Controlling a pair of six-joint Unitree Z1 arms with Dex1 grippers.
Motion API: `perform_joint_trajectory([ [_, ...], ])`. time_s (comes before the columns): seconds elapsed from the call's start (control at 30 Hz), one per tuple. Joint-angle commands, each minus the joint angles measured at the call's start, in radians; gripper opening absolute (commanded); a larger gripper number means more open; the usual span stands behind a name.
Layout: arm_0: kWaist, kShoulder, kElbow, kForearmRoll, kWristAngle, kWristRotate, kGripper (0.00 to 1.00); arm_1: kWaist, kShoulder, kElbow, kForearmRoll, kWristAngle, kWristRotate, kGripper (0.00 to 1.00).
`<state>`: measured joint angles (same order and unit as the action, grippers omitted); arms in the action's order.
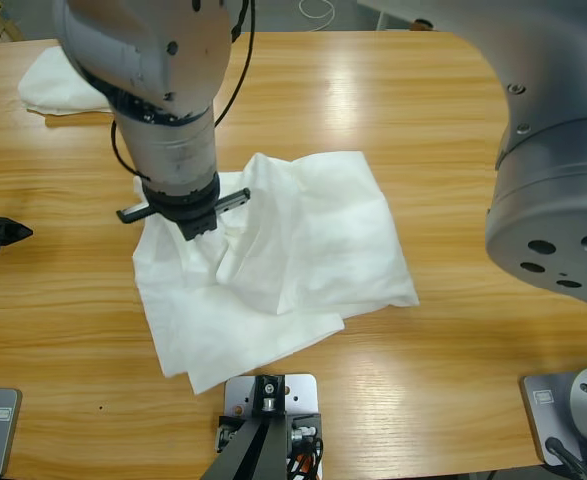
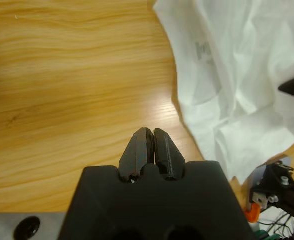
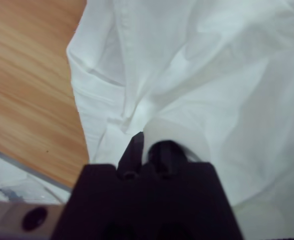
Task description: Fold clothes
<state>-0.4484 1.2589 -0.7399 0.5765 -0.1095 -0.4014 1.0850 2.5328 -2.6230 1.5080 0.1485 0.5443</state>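
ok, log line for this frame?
fold clothes | left gripper shut, over bare table | right gripper pinching crumpled T-shirt | second T-shirt far corner

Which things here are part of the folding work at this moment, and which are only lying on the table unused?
In use:
- white T-shirt at the table's middle, partly folded and rumpled
- right gripper, holding up a fold of that shirt
- left gripper, jaws shut over bare wood beside the shirt

Lying about:
- second white cloth at the far left corner, untouched

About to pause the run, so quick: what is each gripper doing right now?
Left gripper: shut, empty, over bare table.
Right gripper: shut on a fold of the T-shirt, holding it up.
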Motion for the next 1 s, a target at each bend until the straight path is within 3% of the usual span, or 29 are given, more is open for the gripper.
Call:
perform_joint_trajectory([
  [0.03,0.007,0.031,0.036,-0.023,-0.015,0.001,0.0,0.018,0.119,-0.33,0.097,0.057,-0.028,0.0],
  [0.3,0.007,0.042,0.06,-0.05,-0.015,0.001,0.0,0.034,0.116,-0.485,0.087,0.041,-0.079,0.0],
  [0.53,0.007,0.053,0.09,-0.078,-0.015,0.003,0.0,0.05,0.089,-0.557,0.011,0.15,-0.199,0.0],
  [0.57,0.007,0.054,0.089,-0.078,-0.015,0.003,0.0,0.05,0.08,-0.559,0.001,0.169,-0.209,0.153],
  [0.67,0.007,0.061,0.089,-0.082,-0.015,0.004,0.0,0.052,0.039,-0.569,-0.042,0.216,-0.217,0.965],
  [0.7,0.007,0.063,0.09,-0.083,-0.016,0.004,0.0,0.053,0.024,-0.57,-0.061,0.229,-0.229,1.0],
  [1.0,0.003,0.077,0.091,-0.091,-0.016,0.009,0.0,0.049,-0.099,-0.572,-0.149,0.418,-0.325,1.0],
])
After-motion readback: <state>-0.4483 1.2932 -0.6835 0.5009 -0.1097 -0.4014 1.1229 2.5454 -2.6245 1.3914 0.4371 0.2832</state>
